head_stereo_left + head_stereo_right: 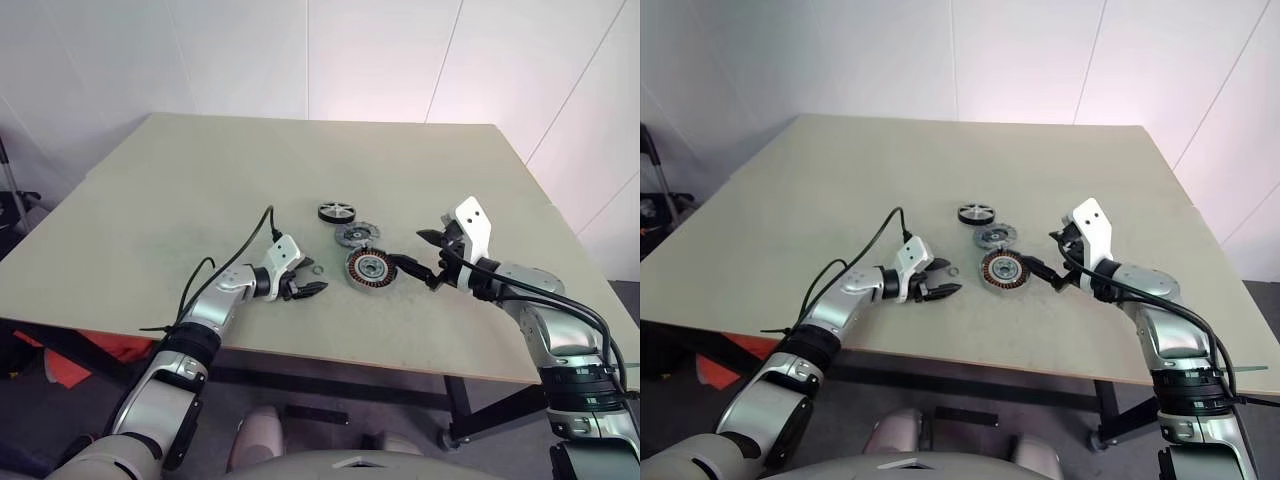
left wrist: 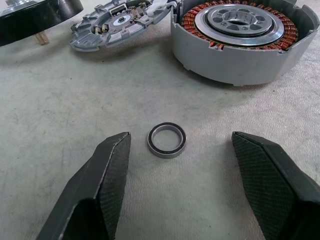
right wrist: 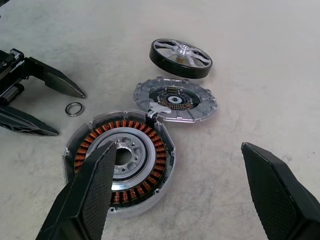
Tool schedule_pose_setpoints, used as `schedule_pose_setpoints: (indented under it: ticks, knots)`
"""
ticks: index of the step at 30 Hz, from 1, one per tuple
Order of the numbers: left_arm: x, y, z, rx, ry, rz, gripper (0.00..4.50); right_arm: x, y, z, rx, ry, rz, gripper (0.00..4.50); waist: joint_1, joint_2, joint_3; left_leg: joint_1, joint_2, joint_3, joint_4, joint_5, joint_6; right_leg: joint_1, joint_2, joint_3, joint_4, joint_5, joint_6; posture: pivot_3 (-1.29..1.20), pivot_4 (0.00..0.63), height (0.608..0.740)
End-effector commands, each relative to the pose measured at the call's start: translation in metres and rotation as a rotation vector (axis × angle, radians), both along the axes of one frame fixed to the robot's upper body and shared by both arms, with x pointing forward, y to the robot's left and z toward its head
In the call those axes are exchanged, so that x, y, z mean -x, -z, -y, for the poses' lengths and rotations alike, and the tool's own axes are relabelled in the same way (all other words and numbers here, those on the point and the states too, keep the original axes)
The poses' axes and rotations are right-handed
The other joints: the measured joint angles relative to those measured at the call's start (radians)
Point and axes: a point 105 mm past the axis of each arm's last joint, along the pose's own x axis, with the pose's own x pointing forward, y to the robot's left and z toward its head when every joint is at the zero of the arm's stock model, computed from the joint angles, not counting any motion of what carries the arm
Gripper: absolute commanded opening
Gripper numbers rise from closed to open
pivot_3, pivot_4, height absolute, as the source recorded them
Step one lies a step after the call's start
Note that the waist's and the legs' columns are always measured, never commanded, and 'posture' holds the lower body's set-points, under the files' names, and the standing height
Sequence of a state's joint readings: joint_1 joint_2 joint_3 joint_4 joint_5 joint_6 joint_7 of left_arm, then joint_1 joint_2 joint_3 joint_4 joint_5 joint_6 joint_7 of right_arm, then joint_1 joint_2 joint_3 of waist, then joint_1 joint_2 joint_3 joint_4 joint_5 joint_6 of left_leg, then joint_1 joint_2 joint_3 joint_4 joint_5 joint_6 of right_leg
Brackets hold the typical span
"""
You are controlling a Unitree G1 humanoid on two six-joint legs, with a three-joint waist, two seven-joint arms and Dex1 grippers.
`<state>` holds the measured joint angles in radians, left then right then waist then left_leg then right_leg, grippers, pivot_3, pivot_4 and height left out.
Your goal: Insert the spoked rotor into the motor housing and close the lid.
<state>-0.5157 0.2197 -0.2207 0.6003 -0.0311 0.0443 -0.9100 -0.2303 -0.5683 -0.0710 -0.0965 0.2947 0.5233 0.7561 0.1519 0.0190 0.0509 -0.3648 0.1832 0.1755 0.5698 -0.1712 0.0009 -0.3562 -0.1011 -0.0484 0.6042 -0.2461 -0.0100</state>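
Pale tabletop (image 1: 200,200) held everything untouched: left gripper (image 2: 177,150) spread around a small ring (image 2: 167,140), right gripper (image 3: 185,185) spread near the motor housing (image 3: 120,160), so grasping that ring probably came next.

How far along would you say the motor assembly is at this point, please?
Nothing is assembled yet. The black-rimmed spoked rotor, silvery perforated lid and grey copper-wound motor housing lie separately on the beige table. In hand: the open left gripper brackets a small grey ring without touching; the open right gripper hovers by the housing. Inserting the rotor and closing the lid remain.
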Motion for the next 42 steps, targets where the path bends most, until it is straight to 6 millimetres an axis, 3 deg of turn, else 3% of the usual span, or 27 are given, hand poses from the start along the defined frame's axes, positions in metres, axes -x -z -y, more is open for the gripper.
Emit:
schedule_pose_setpoints:
  ticks: [1, 3, 8, 14, 20, 28, 33, 42]
  knots:
    - [0.005, 0.019, 0.000, -0.045, -0.019, -0.072, 3.40, -0.005, -0.014, -0.001, 0.010, -0.007, 0.061, 4.50, 0.000, 0.000, 0.000, 0.000, -0.001, 0.000, 0.000, 0.000, 0.000, 0.000, 0.000, 0.000, 0.000, 0.000, 0.000, 0.00, 0.000, 0.740]
    - [0.005, 0.019, 0.000, -0.050, -0.017, -0.073, 3.40, -0.005, -0.014, -0.001, 0.010, -0.007, 0.061, 4.50, 0.000, 0.000, 0.000, 0.000, -0.002, 0.000, -0.001, 0.000, 0.000, 0.000, -0.002, 0.000, 0.000, -0.001, 0.001, 0.00, 0.000, 0.740]
    - [0.003, 0.018, 0.002, -0.059, -0.021, -0.067, 2.22, -0.006, -0.014, -0.001, 0.015, -0.004, 0.063, 4.50, -0.001, -0.001, 0.000, -0.001, -0.009, 0.000, -0.005, 0.000, 0.000, -0.002, -0.008, -0.002, 0.000, -0.002, 0.003, 0.00, 0.000, 0.740]
    - [0.002, 0.018, 0.002, -0.059, -0.028, -0.068, 2.22, -0.006, -0.014, 0.001, 0.023, 0.003, 0.065, 4.50, 0.001, 0.000, 0.000, -0.003, -0.010, 0.000, -0.006, 0.000, 0.000, -0.002, -0.009, -0.002, 0.000, -0.002, 0.004, 0.00, 0.000, 0.740]
    - [0.000, 0.013, 0.001, -0.043, -0.032, -0.061, 0.75, -0.008, -0.013, 0.001, 0.035, 0.011, 0.069, 4.50, -0.001, -0.001, 0.000, -0.003, -0.010, 0.000, -0.007, 0.000, 0.000, -0.003, -0.009, -0.002, -0.001, -0.003, 0.005, 0.00, 0.000, 0.740]
    - [-0.004, -0.006, 0.004, 0.086, -0.059, -0.091, 0.71, -0.009, -0.011, 0.001, 0.045, 0.013, 0.072, 4.50, 0.000, -0.001, 0.000, -0.005, -0.010, 0.000, -0.007, 0.000, 0.000, -0.003, -0.009, -0.002, 0.000, -0.003, 0.005, 0.00, 0.000, 0.740]
    - [-0.012, -0.058, 0.007, 0.408, -0.063, -0.202, 0.71, -0.010, -0.010, -0.001, 0.048, 0.013, 0.074, 4.50, -0.003, -0.005, 0.003, -0.012, -0.009, 0.001, -0.007, 0.001, 0.001, -0.010, -0.009, -0.002, 0.001, 0.000, 0.000, 0.00, 0.000, 0.740]
    - [-0.014, -0.085, 0.013, 0.435, 0.024, -0.214, 0.71, -0.014, -0.008, -0.001, 0.048, 0.030, 0.086, 4.50, -0.015, -0.006, 0.004, -0.025, -0.009, 0.001, -0.006, 0.001, 0.012, -0.023, -0.006, -0.003, 0.002, 0.001, -0.004, 0.00, 0.000, 0.740]
